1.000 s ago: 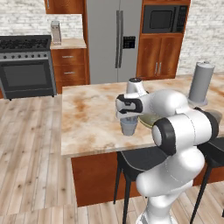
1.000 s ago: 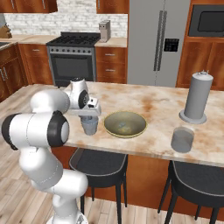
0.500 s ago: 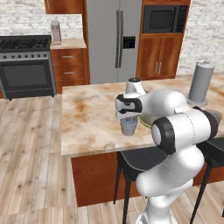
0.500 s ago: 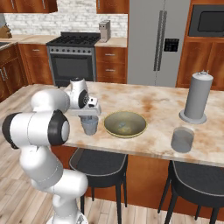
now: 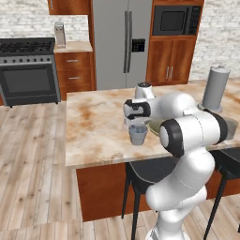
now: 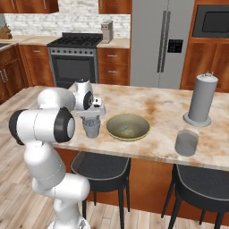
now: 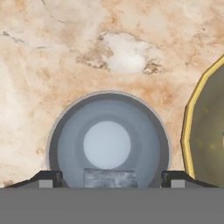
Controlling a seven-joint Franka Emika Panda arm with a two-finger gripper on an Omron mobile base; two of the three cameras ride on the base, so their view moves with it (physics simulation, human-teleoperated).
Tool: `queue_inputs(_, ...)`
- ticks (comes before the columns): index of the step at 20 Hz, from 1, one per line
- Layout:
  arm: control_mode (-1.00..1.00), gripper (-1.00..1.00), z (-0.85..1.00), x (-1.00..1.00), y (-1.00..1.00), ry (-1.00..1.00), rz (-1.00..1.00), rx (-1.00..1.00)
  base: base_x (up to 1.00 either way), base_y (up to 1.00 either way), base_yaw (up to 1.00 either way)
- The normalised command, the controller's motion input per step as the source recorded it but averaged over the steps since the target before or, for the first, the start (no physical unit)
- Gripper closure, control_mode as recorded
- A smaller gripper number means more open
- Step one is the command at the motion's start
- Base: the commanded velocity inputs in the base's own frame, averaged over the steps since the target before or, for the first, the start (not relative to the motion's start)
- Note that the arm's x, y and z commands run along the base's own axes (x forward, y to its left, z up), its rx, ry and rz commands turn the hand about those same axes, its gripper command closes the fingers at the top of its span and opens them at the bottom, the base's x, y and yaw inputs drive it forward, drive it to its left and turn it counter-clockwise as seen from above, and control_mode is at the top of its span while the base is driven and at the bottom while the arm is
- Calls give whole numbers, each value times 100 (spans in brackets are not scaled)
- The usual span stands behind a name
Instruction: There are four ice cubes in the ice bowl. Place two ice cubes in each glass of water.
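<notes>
Claw [image 7: 108, 178]: poised directly above the near glass [image 6: 91, 127] by the counter's [image 6: 152, 105] front edge, fingertips [image 7: 47, 178] spread narrower than the glass rim, a pale grey ice cube [image 7: 108, 178] sitting between them, contact with the pads not discernible. Ice bowl [image 6: 128, 127]: just beside that glass, along the same front edge. Second glass [image 6: 186, 142]: well apart past the bowl, near the front edge, with a tall grey cylinder [image 6: 201, 100] behind it toward the counter's far edge.

left: bare counter [image 5: 93, 126] | right: ice bowl [image 6: 127, 127] just beside glass [image 6: 91, 127], gap seemingly narrow
</notes>
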Motion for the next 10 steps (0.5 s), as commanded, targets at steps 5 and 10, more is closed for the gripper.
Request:
queue_inputs(5, -100, -100, 14, -28, -23, -8, 5, 1, 0, 0, 0)
queue_inputs(10, -100, -100, 31, -95, -62, -16, 1, 12, 0, 0, 0)
